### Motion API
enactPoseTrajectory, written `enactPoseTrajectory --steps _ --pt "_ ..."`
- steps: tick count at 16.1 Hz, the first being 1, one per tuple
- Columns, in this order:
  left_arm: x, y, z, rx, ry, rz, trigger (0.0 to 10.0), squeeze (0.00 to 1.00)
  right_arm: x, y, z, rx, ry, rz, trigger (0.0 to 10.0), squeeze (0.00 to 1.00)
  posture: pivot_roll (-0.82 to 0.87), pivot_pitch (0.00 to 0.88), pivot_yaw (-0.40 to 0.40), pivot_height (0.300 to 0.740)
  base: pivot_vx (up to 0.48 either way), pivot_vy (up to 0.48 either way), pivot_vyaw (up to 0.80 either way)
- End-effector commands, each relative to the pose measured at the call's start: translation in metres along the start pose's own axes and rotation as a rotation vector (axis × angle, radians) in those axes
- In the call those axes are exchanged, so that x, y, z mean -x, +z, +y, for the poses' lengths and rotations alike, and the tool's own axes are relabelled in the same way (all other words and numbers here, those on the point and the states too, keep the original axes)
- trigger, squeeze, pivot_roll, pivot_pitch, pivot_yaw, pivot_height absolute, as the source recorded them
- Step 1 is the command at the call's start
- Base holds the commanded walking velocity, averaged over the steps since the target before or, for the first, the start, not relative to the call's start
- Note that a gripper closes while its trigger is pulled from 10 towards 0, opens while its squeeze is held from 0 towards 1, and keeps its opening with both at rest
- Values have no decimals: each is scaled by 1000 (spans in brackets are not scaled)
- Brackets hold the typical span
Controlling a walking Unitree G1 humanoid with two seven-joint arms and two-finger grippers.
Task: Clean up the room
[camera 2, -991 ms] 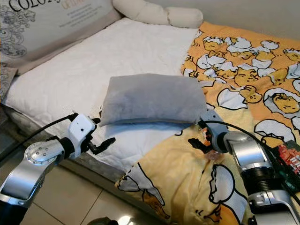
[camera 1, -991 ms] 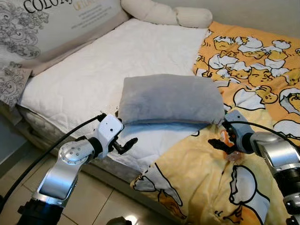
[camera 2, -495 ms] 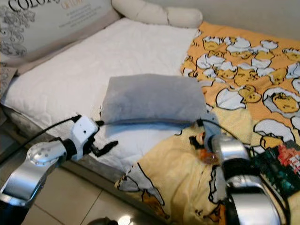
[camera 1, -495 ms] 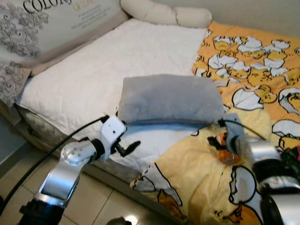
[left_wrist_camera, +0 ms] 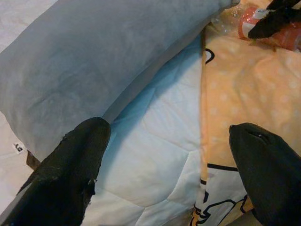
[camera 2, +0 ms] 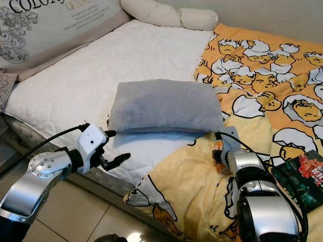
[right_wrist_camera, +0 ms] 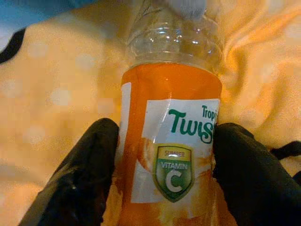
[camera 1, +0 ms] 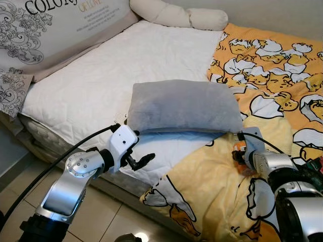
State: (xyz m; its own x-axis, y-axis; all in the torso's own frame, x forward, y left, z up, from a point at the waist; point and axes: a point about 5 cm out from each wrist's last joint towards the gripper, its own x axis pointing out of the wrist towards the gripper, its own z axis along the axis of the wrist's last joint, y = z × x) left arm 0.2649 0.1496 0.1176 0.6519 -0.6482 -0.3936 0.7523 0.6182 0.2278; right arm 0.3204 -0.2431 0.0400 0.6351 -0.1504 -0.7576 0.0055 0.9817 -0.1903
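Observation:
A clear plastic bottle with an orange label (right_wrist_camera: 171,155) lies on the yellow duck-print blanket (camera 1: 212,191), just by the grey pillow's right corner. My right gripper (right_wrist_camera: 164,188) is shut on the bottle, one black finger pressed against each side of it. In the eye views that gripper (camera 1: 238,153) sits at the blanket's fold. The grey pillow (camera 1: 184,106) rests across the white mattress (camera 1: 101,80) and the blanket. My left gripper (camera 1: 143,160) hovers open over the mattress edge below the pillow's left end, its fingers (left_wrist_camera: 80,155) wide apart and holding nothing.
A large printed cushion (camera 1: 45,30) leans at the bed's upper left. A cream bolster (camera 1: 176,15) lies at the back. A green and red packet (camera 2: 303,176) sits on the blanket at the right. Tiled floor (camera 1: 101,217) runs below the bed edge.
My right forearm has swung in toward the camera while its gripper stays at the bottle. The left gripper has drifted slightly right along the mattress edge.

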Motion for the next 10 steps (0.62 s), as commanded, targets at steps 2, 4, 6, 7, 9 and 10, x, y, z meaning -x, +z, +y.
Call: enactPoseTrajectory --steps 2,4,6,7,9,10 --pt "2 1 1 -16 -7 4 10000 0 0 5 -1 -19 -2 -19 0 0 -44 0 17 740 0 0 0" --pt "2 1 2 -17 -3 6 10000 0 1 8 -2 -19 -1 -36 0 0 -41 0 17 740 0 0 0" --pt "4 1 3 -15 4 9 10000 0 3 18 -3 -4 31 -69 0 0 -35 0 11 740 0 0 0" --pt "6 0 3 -9 11 9 10000 0 6 24 -5 -21 57 -95 0 0 -34 0 10 740 0 0 0" --pt "9 -1 4 11 21 5 10000 0 16 42 -18 -123 93 -165 0 0 -39 0 22 740 0 0 0" --pt "11 -2 4 15 21 7 10000 0 20 47 -24 -138 89 -191 0 0 -41 0 25 740 0 0 0"
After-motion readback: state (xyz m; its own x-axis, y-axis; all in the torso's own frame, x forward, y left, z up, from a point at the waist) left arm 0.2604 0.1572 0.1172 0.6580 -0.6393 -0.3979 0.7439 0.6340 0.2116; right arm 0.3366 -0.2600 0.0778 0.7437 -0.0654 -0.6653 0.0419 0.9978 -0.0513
